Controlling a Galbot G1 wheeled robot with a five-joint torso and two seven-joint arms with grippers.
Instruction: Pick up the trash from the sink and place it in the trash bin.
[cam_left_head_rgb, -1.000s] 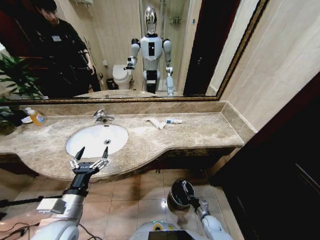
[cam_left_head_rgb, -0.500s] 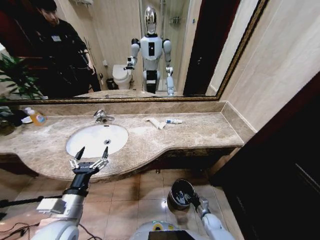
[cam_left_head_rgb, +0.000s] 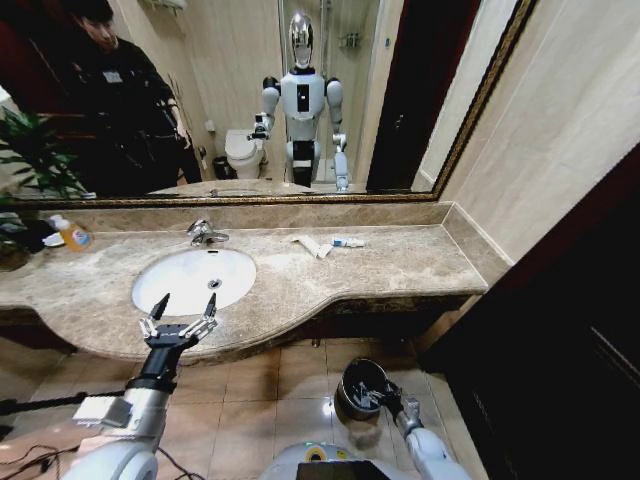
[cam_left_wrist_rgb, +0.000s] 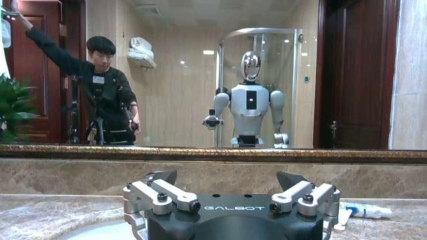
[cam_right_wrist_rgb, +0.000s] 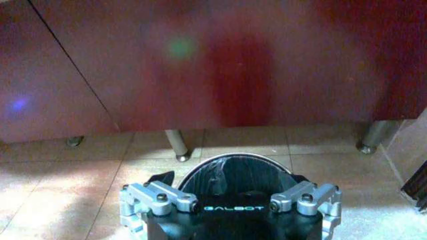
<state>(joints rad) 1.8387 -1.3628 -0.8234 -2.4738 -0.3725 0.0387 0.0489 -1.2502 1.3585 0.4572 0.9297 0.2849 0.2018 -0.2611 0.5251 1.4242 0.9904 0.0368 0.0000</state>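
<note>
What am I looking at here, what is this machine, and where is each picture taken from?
A two-armed wheeled robot faces a bathroom mirror. The head camera looks down on a beige marble counter with a white oval sink. Small white-and-blue toiletry tubes lie on the counter beside the basin.

The left wrist camera sits behind the open left gripper, which hovers at the counter's front edge.

The right wrist camera looks past the open right gripper at a round dark trash bin on the floor. Neither gripper holds anything.

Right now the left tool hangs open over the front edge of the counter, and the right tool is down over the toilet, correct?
Not quite. The left tool does hang open at the front edge of the counter, but the right tool is down over the trash bin on the floor, not a toilet. The right wrist view shows the bin's dark inside right under it.
</note>
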